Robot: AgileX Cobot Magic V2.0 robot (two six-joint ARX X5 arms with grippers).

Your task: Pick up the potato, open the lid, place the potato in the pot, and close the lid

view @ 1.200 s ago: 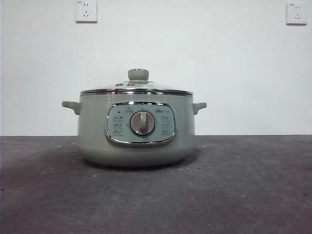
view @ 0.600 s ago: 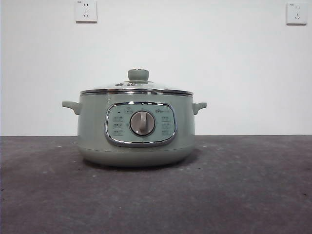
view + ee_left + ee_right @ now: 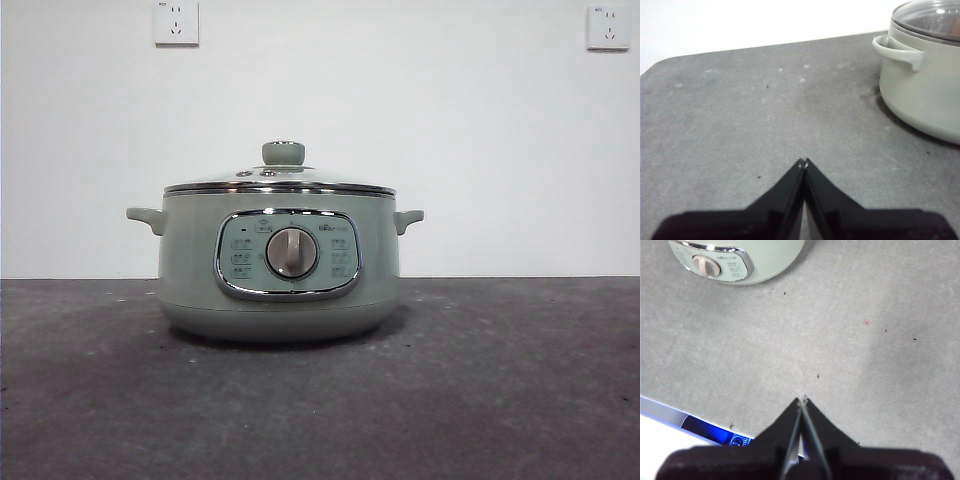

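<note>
We see the pot (image 3: 279, 265) standing upright on the dark grey table (image 3: 520, 400), a squat pale sage-green cooker with a small ear handle on each side, the left one (image 3: 146, 217) and the right one (image 3: 409, 218) both jutting out just below the rim. On its front sits a chrome-framed control panel (image 3: 288, 255) with a round dial (image 3: 292, 252) at its middle and small printed markings on either side that are too small for us to read. The lid (image 3: 280, 180) rests closed on the pot, a shallow dome with a chrome rim and a sage-green knob (image 3: 284, 152) on top; the left wrist view shows the dome to be clear glass. We find no potato in any of the three views. On the white wall behind, we note one socket (image 3: 177, 22) at the upper left and another (image 3: 608, 27) at the upper right. Neither arm shows in the front view. In its own wrist view, the left gripper (image 3: 803, 162) hangs over bare table with its jaws pressed together on nothing, the pot well apart from it. The right gripper (image 3: 802, 401) likewise has its jaws closed tip to tip and empty, above the table near its edge, with the pot's panel side well apart.
</note>
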